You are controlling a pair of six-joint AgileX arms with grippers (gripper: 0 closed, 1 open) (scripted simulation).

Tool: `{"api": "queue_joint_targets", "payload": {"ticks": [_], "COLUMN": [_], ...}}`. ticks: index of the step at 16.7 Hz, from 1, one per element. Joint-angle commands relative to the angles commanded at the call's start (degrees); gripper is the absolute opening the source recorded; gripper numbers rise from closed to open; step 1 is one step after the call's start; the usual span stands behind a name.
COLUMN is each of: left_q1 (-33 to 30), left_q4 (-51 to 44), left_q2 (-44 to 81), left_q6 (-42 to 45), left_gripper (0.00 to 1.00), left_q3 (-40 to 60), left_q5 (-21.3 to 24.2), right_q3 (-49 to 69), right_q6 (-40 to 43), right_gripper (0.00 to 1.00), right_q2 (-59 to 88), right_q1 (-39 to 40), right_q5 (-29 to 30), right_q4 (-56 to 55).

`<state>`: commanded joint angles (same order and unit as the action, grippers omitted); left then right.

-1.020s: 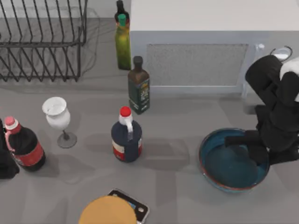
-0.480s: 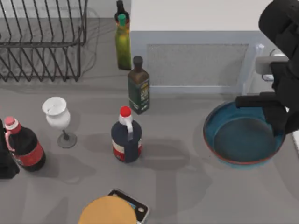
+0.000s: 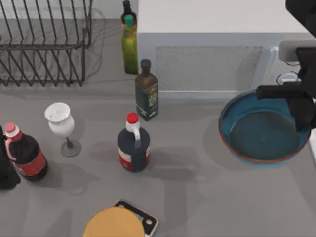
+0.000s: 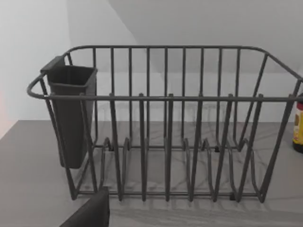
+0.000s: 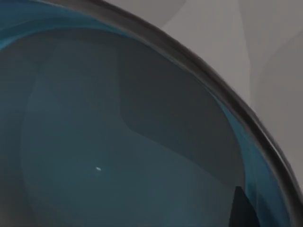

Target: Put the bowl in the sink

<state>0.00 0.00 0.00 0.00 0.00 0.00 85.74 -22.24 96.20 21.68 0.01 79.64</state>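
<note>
Top view: I am carrying the bowl (image 3: pixel 264 129) w/ the right gripper (image 3: pixel 302 109), which is holding it at its right rim; the jaws are closed down on that rim as far as I can judge, one finger inside and one outside. Compared w/ a second ago, the bowl is sitting higher in the picture and further to the right, and it is looking bigger, so I am lifting it and moving it toward the back-right corner, next to the white box (image 3: pixel 210 47) and near a small ring fitting (image 3: pixel 288 78). The bowl is off the table (image 3: pixel 197 197) now, I think, and its back edge is just in front of the box. The other things are staying as they were: white goblet (image 3: pixel 60 123), red-cap jug (image 3: pixel 133 144), dark bottle (image 3: pixel 146 91), green bottle (image 3: pixel 130 45), cola bottle (image 3: pixel 23 153), tan disc (image 3: pixel 113 223), dish rack (image 3: pixel 44 44). My left arm is parked at the left edge. Left wrist view: I am looking at the dish rack (image 4: pixel 165 123) w/ its dark cup holder (image 4: pixel 71 118); whether the left gripper is open I cannot tell. Right wrist view: the bowl (image 5: pixel 118 142) is very close, teal inside w/ a dark rim, a finger tip at the edge. For the task: grasp is done, transport is going on, approx. half way; I am not identifying the sink itself yet, prob. at the right side.
</note>
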Motion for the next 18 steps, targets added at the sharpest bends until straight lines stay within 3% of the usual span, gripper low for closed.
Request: {"api": "queue_joint_targets", "payload": {"ticks": [4, 9, 13, 18], "left_q1": [0.0, 0.0, 0.0, 0.0], "left_q4": [0.0, 0.0, 0.0, 0.0], "left_q2": [0.0, 0.0, 0.0, 0.0], "left_q6": [0.0, 0.0, 0.0, 0.0], "left_gripper": [1.0, 1.0, 1.0, 1.0], "left_q3": [0.0, 0.0, 0.0, 0.0], "left_q5": [0.0, 0.0, 0.0, 0.0], "right_q3": [-3.16, -15.39, -27.03, -39.77], "right_q6": [1.1, 5.11, 9.43, 15.26], "right_gripper": [0.0, 0.0, 0.0, 0.0], "right_q2": [-0.06, -0.42, -1.1, -2.85], "right_q1": [-3.31, -19.28, -34.8, -49.48], "right_q5": [-0.35, -2.69, -6.24, -12.91], "right_q4": [-3.37, -20.62, -44.74, -83.3]}}
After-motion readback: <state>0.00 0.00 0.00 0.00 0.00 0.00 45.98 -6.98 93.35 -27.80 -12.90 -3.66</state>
